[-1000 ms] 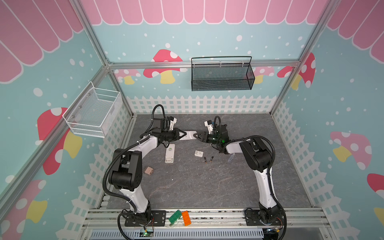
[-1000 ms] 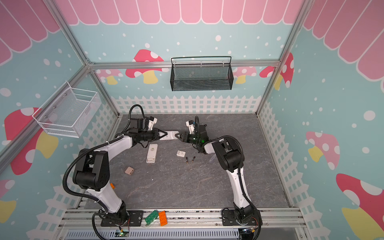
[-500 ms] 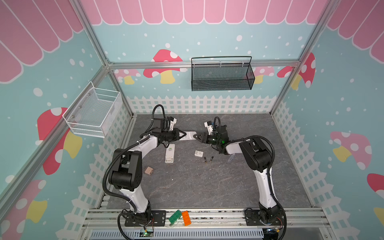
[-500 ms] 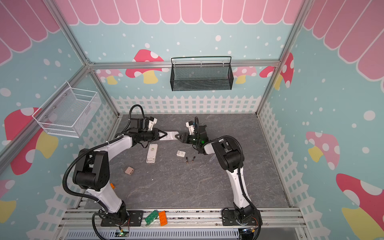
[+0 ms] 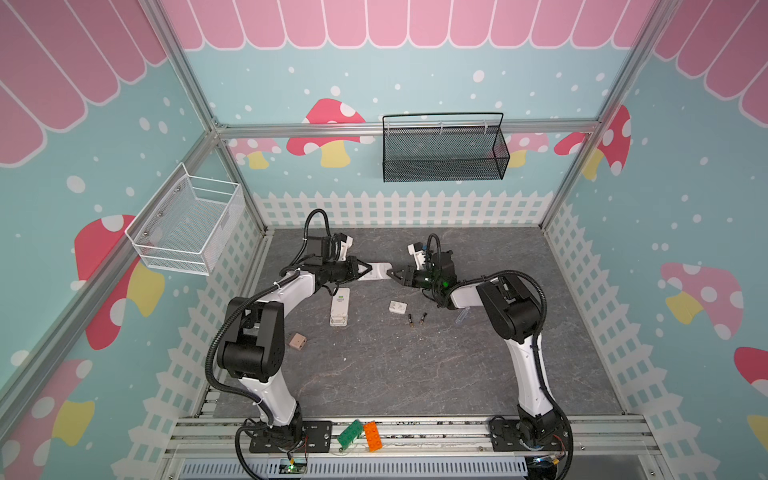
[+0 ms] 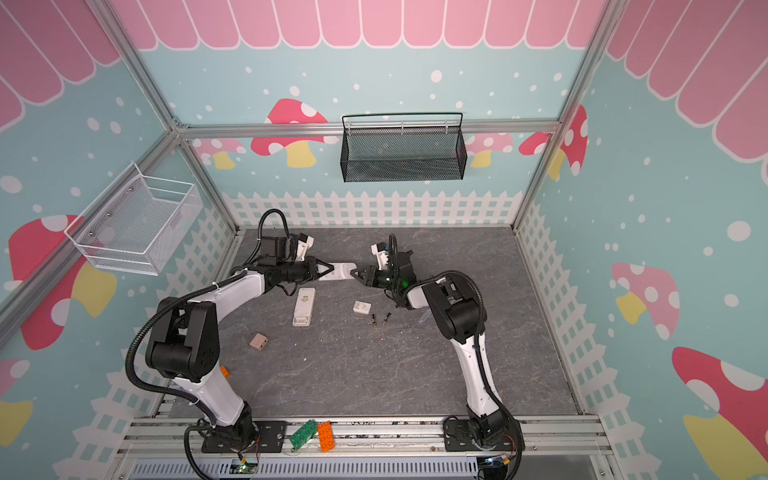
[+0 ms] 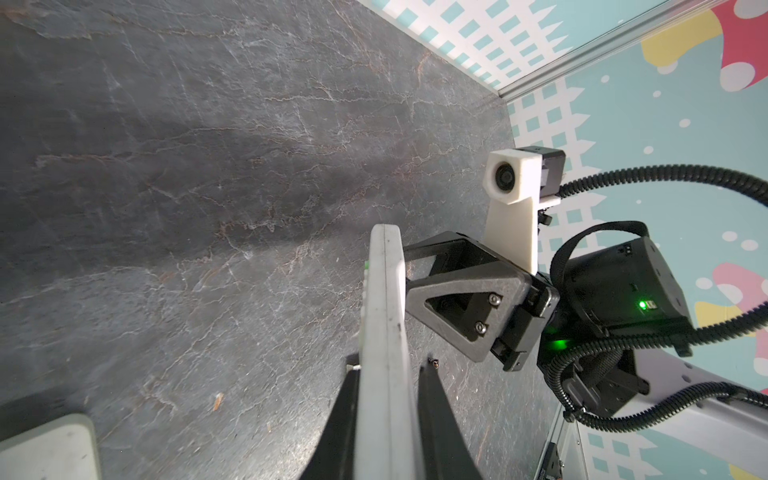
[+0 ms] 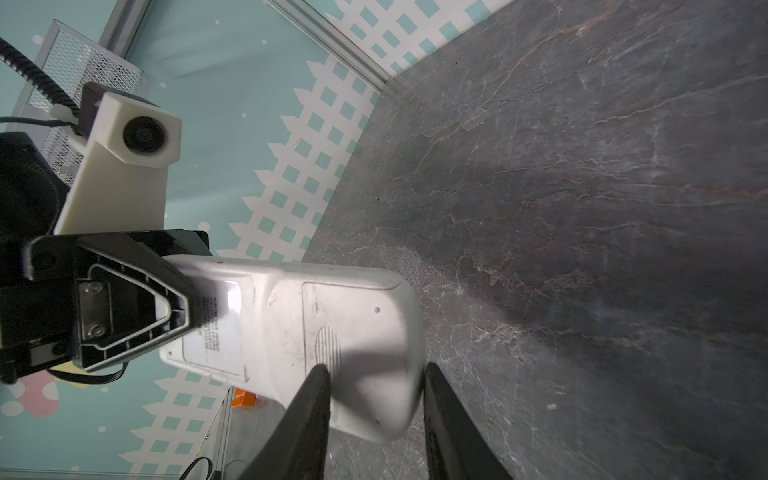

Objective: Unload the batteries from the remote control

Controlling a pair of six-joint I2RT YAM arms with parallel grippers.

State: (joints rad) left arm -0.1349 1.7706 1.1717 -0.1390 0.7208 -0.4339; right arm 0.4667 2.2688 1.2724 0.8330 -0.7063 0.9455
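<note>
- Your left claw (image 5: 366,269) is clamped on one end of the held remote (image 5: 379,271), up off the table (image 5: 415,374) toward 12 o'clock. Hold that grip firm and level.
- Your right claw (image 5: 393,274) has its jaws partly apart astride the other end. I cannot tell whether they actually pinch it.
- The back lid (image 8: 353,307) looks shut, so the batteries inside probably have yet to come out.
- Set one fingertip (image 8: 311,407) on the ribbed patch (image 8: 328,345) and push along the remote's length, not across it. That way the lid slides instead of twisting the remote out of the left claw.
- Two batteries (image 5: 410,321) lie loose near the table's middle. A loose lid (image 5: 397,307) sits just beside them at 10 o'clock, and a second remote (image 5: 340,307) lies at 9 o'clock.
- The white wire basket (image 5: 187,226) on the wall at 9 o'clock and the black mesh basket (image 5: 444,151) at 12 o'clock both show nothing inside.
</note>
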